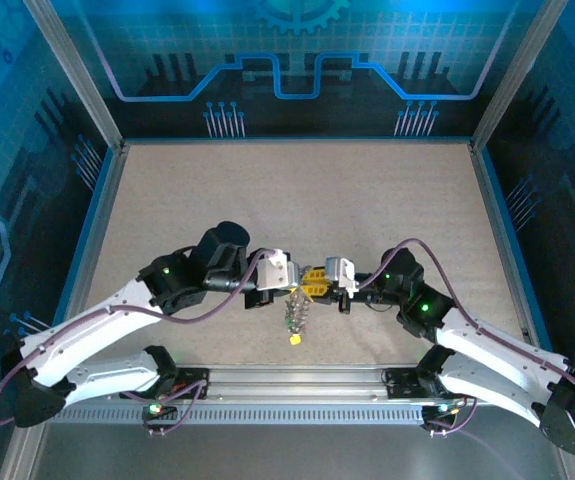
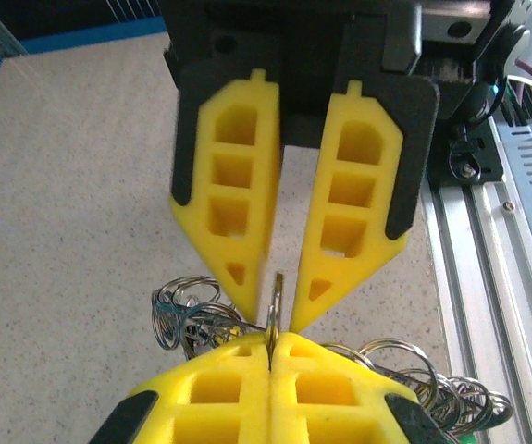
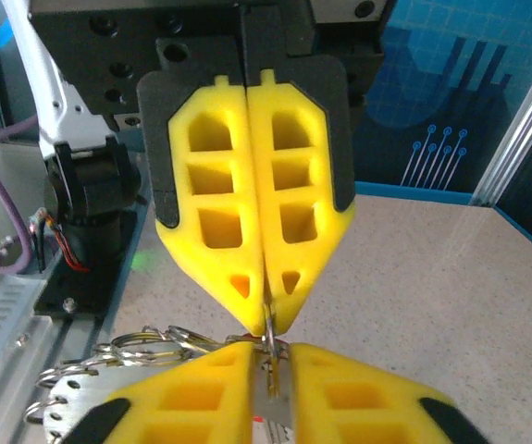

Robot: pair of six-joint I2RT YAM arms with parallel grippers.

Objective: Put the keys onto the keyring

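Clamped shut on a thin metal piece (image 2: 276, 294), the left gripper (image 3: 266, 319) points it lengthwise into the narrow gap between the right gripper's (image 2: 278, 316) slightly parted fingers

A speckled beige worktop (image 1: 297, 190) is lying inside a blue border (image 1: 297, 139). A ribbed aluminium rail (image 1: 297, 385) is running along its near edge, and blue panels (image 1: 297, 60) with circuit patterns are standing around it between aluminium posts (image 1: 72, 72).

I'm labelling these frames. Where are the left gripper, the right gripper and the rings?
left gripper (image 3: 266, 319), right wrist view, shut fingertips.
right gripper (image 2: 275, 317), left wrist view, gap between fingertips.
rings (image 2: 190, 324), left wrist view, left cluster of loops.
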